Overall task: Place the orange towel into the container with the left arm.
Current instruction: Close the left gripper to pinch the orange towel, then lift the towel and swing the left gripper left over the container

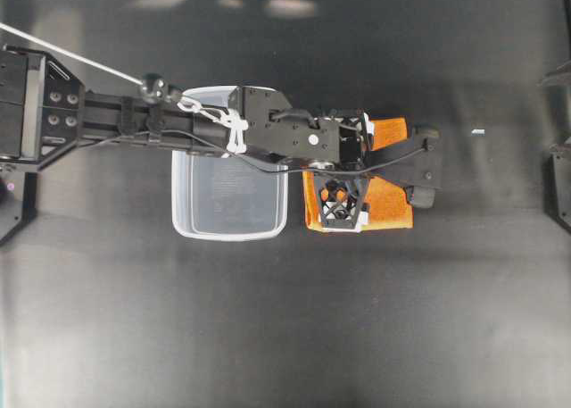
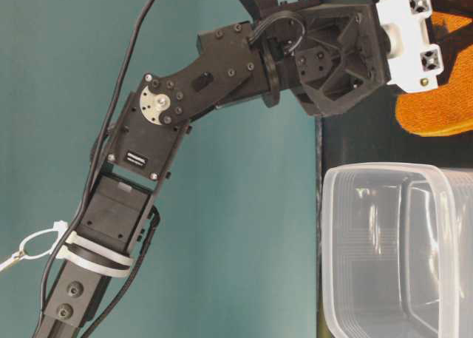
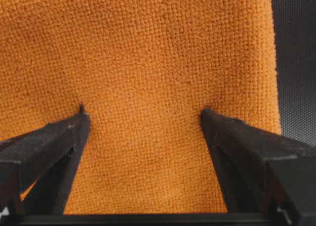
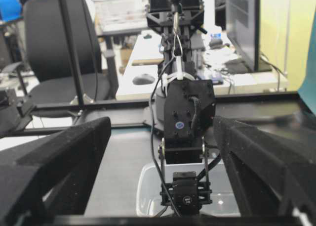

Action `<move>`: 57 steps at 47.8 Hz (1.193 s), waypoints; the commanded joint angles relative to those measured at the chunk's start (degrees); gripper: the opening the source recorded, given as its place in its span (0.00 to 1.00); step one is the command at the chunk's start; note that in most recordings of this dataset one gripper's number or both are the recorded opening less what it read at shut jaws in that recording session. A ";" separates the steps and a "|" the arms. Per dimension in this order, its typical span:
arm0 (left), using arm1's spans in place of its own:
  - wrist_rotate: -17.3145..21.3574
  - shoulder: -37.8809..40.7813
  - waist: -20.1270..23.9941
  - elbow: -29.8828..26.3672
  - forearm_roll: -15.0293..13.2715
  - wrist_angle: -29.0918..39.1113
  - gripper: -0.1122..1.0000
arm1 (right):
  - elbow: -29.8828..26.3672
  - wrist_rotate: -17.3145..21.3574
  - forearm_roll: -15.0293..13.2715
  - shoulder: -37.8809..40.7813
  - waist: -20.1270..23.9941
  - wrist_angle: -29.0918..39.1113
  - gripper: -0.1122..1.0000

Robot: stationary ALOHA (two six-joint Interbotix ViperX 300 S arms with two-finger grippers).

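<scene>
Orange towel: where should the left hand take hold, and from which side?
Grip the orange towel near its middle, coming straight down from above. It lies flat, folded, on the black table beside the container, so no raised edge offers itself. The left hand is open, fingertips dimpling the cloth; closing should pinch up a fold.

Orange towel (image 1: pixel 388 203): folded flat into a rough square of looped microfibre cloth, lying on the dark bench just to the right of the container as seen from overhead, partly covered from above. Container (image 1: pixel 230 225): clear, rectangular plastic tub with rounded corners and a thick rim, standing upright and open-topped, nothing inside, faint embossed lettering visible on its base.
</scene>
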 commanded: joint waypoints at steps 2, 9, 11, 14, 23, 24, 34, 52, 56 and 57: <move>-0.35 -0.18 -0.18 0.00 0.18 -0.18 0.89 | -1.05 0.09 0.18 0.79 0.18 -0.53 0.83; -0.26 -0.18 -0.62 0.00 0.18 0.62 0.70 | -1.05 0.09 0.18 0.88 0.18 -0.53 0.83; -0.18 -0.26 -0.88 0.00 0.18 1.14 0.61 | -1.05 0.09 0.09 0.88 0.09 -0.53 0.83; 0.09 -0.35 -1.05 0.00 0.18 1.67 0.45 | -0.97 0.09 0.18 0.79 0.09 -0.53 0.83; 0.09 -1.85 -1.05 -1.23 0.18 2.11 0.15 | -1.05 0.00 0.18 0.79 0.18 -0.53 0.83; 0.09 -2.11 -1.05 -1.49 0.18 2.20 0.15 | -0.97 0.00 0.18 0.79 0.18 -0.53 0.82; -0.09 -8.96 -1.49 -5.19 0.18 6.33 0.15 | -0.88 0.00 0.18 0.79 0.18 -0.53 0.82; 0.09 -28.56 -1.32 0.88 0.18 19.78 0.15 | -0.97 0.09 0.18 0.70 0.09 -0.53 0.82; 0.00 -31.82 -1.32 5.89 0.18 21.01 0.15 | -0.97 0.09 0.18 0.70 0.18 -0.53 0.82; -0.09 -32.61 -1.23 7.38 0.18 20.92 0.15 | -0.88 0.09 0.18 0.70 0.18 -0.53 0.82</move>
